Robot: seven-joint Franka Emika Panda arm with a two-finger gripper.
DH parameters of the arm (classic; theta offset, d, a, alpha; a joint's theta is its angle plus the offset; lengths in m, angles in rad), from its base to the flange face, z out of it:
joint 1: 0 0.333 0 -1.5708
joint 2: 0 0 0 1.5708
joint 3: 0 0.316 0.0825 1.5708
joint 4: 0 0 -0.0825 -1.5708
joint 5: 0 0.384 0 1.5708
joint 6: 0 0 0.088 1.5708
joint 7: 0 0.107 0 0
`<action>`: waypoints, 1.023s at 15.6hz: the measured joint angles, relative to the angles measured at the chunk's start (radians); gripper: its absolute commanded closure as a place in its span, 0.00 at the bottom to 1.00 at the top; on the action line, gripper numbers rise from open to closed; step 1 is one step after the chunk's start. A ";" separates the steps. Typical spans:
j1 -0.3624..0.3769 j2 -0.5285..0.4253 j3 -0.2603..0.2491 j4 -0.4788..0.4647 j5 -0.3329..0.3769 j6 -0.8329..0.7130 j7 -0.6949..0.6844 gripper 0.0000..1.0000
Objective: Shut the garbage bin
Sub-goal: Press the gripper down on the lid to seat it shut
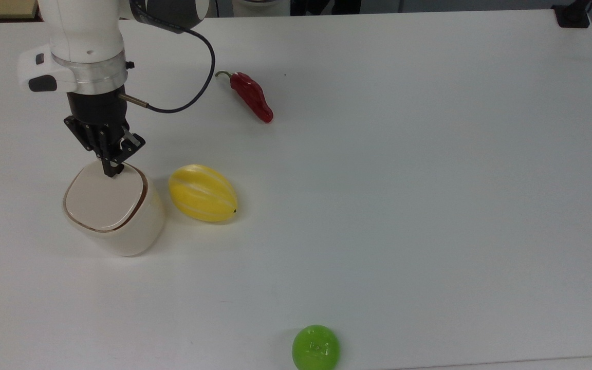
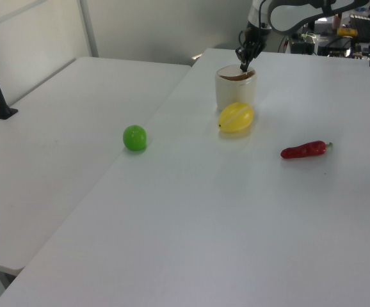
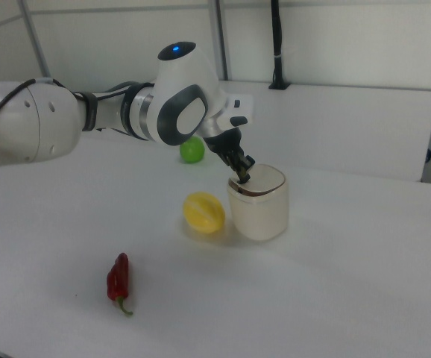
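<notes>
A: Top view: bin (image 1: 121,226) near the table (image 1: 429,205) edge on the top view's left, lid nearly shut. Gripper (image 1: 111,171) pressed together, tip on lid.

B: Probably light, stiff plastic, smooth. Best pressed on the lid, not grasped.

Cream-white, rounded-square garbage bin (image 1: 116,226), upright on white table. Flat lid nearly down, not yet flush with rim. Thin tan seam around lid edge.

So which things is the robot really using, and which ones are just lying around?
Part of the job:
- garbage bin, with its lid nearly shut
- gripper, its shut fingers touching the lid's edge

Just lying about:
- yellow melon, right beside the bin
- red chili pepper
- green apple
</notes>
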 measured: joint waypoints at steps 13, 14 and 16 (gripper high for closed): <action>0.000 0.013 0.000 -0.009 0.000 0.000 0.002 1.00; 0.001 0.014 0.000 -0.009 0.000 0.000 0.002 1.00; 0.003 0.016 0.000 -0.009 0.000 0.000 0.002 1.00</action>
